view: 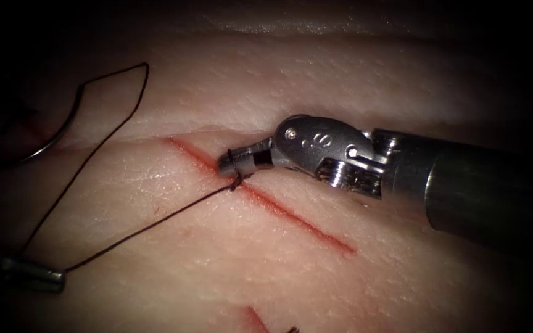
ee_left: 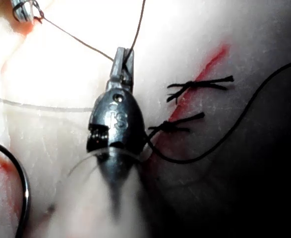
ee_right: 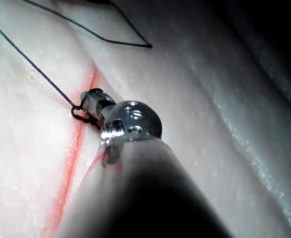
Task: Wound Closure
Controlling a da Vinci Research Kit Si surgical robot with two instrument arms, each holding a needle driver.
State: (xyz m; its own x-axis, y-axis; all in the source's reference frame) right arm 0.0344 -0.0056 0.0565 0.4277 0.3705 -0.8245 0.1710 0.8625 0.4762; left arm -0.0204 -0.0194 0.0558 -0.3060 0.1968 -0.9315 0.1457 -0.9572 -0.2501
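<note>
The right tool (view: 234, 163) lies over the upper end of the red cut (view: 297, 219) in the tissue (view: 340, 80). Its jaws are shut on the dark thread (view: 155, 225), which crosses them just above a small knot (view: 236, 182) at the cut. From the knot the thread runs taut, down and left, to the left tool (view: 57, 279), whose jaws are shut on it (ee_left: 123, 62). A second strand rises from there, bends at a kink (view: 145, 65) and reaches the curved needle (view: 63, 131). The needle lies free on the tissue, left of the cut, held by neither tool. The right tool's jaws (ee_right: 89, 98) carry a thread loop.
Two earlier stitches with short cut ends (ee_left: 200, 84) (ee_left: 176, 124) cross a red cut near the left tool. A slack length of dark thread (ee_left: 244, 114) curves past them. Another short red mark (view: 255, 319) sits at the tissue's near edge.
</note>
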